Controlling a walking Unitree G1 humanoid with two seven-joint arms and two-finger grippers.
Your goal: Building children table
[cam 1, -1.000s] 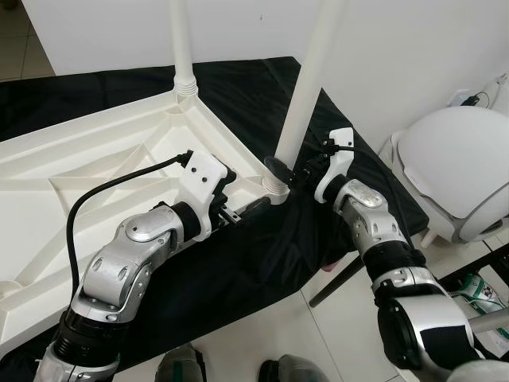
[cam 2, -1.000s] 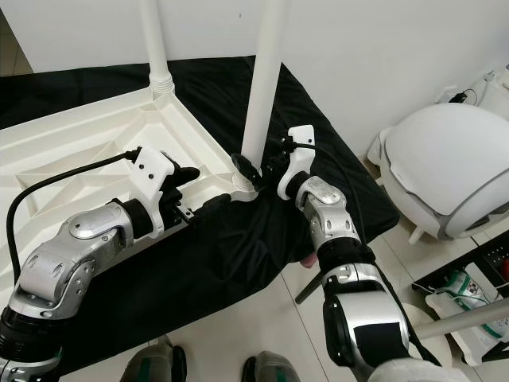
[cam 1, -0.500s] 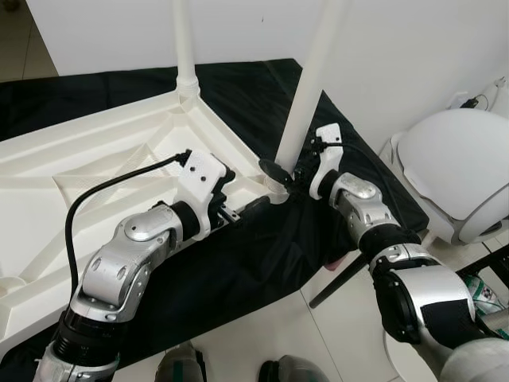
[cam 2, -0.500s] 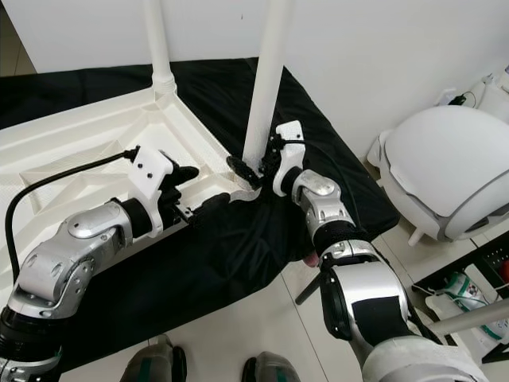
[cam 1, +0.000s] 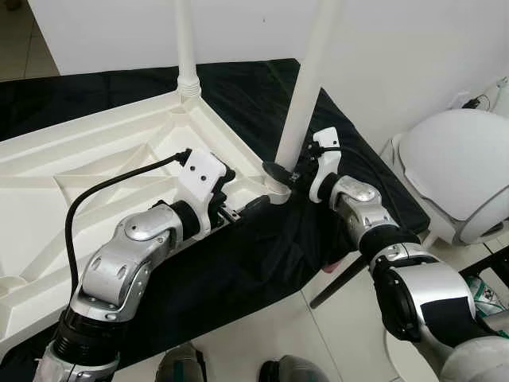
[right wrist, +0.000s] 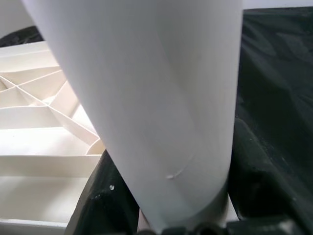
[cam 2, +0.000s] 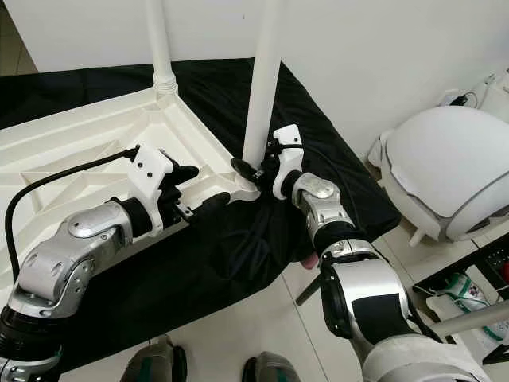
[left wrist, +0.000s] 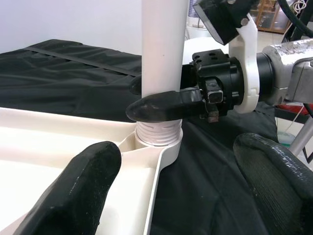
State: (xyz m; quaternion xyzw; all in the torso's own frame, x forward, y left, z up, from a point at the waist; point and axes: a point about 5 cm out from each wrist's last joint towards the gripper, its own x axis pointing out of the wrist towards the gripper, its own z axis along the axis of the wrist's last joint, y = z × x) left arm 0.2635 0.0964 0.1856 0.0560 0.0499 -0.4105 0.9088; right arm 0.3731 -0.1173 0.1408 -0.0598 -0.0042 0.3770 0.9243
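The white plastic children's tabletop (cam 1: 95, 167) lies upside down on a black cloth (cam 1: 254, 255), its ribbed underside facing up; the near corner socket (cam 1: 277, 185) serves as the landmark here. A white table leg (cam 1: 306, 87) stands upright in that socket, its threaded collar showing just above the rim in the left wrist view; a second white leg (cam 1: 185, 40) stands in the far corner socket, well apart from the first along the tabletop's edge. The right claw (cam 2: 253, 169) is closed around the base of the near leg, just above the socket, one black finger (left wrist: 164, 106) lying across the leg's front; the right wrist view looks at the leg from the side between its fingers. The left claw (cam 1: 242, 208) sits just beside the socket on the tabletop's side, spread open and holding nothing, one finger over the tabletop's rim, the other over the cloth. A white domed appliance (cam 1: 457, 171) stands on the tiled floor (cam 1: 262, 334), well to the socket's right.
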